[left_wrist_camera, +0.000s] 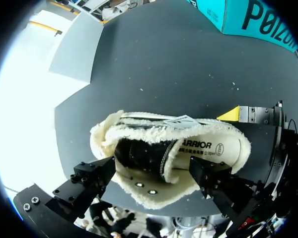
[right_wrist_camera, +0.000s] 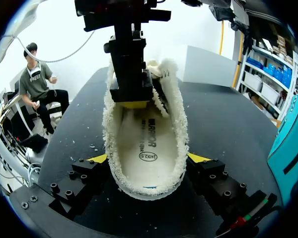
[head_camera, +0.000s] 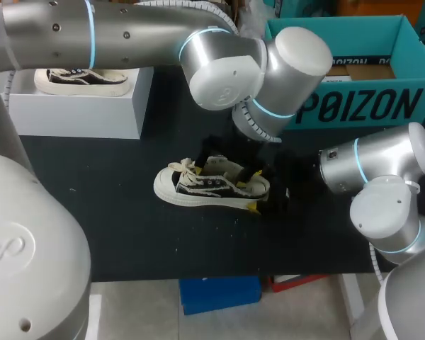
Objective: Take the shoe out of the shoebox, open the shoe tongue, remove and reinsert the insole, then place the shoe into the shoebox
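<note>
- head view: the shoe (head_camera: 212, 188) lies on its sole on the dark table (head_camera: 113, 212), outside the teal shoebox (head_camera: 361, 106), which stands near the shoe past its heel end.
- writing: the shoebox wall facing the shoe carries large dark lettering, with smaller dark print on an inner wall. the left wrist view catches most of the big letters on the shoebox (left_wrist_camera: 258, 20).
- writing inside the shoe: the cream insole (right_wrist_camera: 141, 144) bears two lines of dark print and a small oval mark. both wrist views show it, the head view does not.
- my right pincer (right_wrist_camera: 148, 158) pinches the shoe at its heel, a yellow tip pressed against each fleecy side. the head view shows the right pincer (head_camera: 255, 190) straddling that heel.
- my left pincer (left_wrist_camera: 151, 166) is spread above the shoe's mouth, and the dark tongue (left_wrist_camera: 144, 154) sits between its fingers with fleece showing beside one of them.
- right wrist view only: my left pincer (right_wrist_camera: 131, 94) appears as one black column reaching down into the shoe's mouth. in the head view it shows below my left arm's wrist.
- left wrist view only: one yellow fingertip (left_wrist_camera: 230, 114) of my right pincer touches the shoe's side.
- head view only: a second shoe (head_camera: 81, 79) rests on a white block (head_camera: 78, 106), well apart from the shoe.
</note>
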Motion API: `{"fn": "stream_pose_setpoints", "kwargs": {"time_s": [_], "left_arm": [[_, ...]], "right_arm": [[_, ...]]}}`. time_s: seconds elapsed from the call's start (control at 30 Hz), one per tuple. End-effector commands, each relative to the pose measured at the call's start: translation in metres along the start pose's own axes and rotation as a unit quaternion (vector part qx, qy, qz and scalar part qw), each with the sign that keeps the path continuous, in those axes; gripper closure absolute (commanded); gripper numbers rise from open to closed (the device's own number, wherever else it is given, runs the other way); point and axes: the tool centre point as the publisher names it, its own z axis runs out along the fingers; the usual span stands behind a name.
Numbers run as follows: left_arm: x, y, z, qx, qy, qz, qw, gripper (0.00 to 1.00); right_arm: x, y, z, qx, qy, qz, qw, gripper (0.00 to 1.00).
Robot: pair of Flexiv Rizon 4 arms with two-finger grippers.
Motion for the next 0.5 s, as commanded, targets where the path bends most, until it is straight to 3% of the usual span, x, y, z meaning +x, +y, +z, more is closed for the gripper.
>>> {"fn": "stream_pose_setpoints", "kwargs": {"time_s": [0.03, 0.13, 0.2, 0.3, 0.33, 0.37, 0.5], "left_arm": [[-0.0002, -0.0003, 0.0001, 0.004, -0.013, -0.001, 1.000, 0.31], [-0.0033, -0.0023, 0.0012, 0.005, -0.020, 0.000, 1.000, 0.35], [-0.0041, -0.0031, 0.0016, 0.005, -0.021, 0.001, 1.000, 0.51], [-0.0045, -0.0040, 0.0020, 0.007, -0.024, 0.004, 1.000, 0.64], [-0.0045, -0.0041, 0.0021, 0.007, -0.024, 0.004, 1.000, 0.74], [-0.0044, -0.0041, 0.0021, 0.008, -0.024, 0.005, 1.000, 1.00], [-0.0040, -0.0023, 0.0028, 0.010, -0.024, 0.008, 1.000, 1.00]], "right_arm": [[-0.0004, -0.0003, 0.0023, 0.000, 0.000, 0.001, 1.000, 1.00], [-0.0004, -0.0003, 0.0023, 0.000, 0.000, 0.001, 1.000, 1.00], [-0.0004, -0.0003, 0.0023, 0.000, 0.000, 0.001, 1.000, 1.00], [-0.0004, -0.0003, 0.0023, 0.000, 0.000, 0.001, 1.000, 1.00], [-0.0004, -0.0003, 0.0023, 0.000, 0.000, 0.001, 1.000, 1.00], [-0.0004, -0.0003, 0.0023, 0.000, 0.000, 0.001, 1.000, 1.00], [-0.0004, -0.0003, 0.0023, 0.000, 0.000, 0.001, 1.000, 1.00]]}}
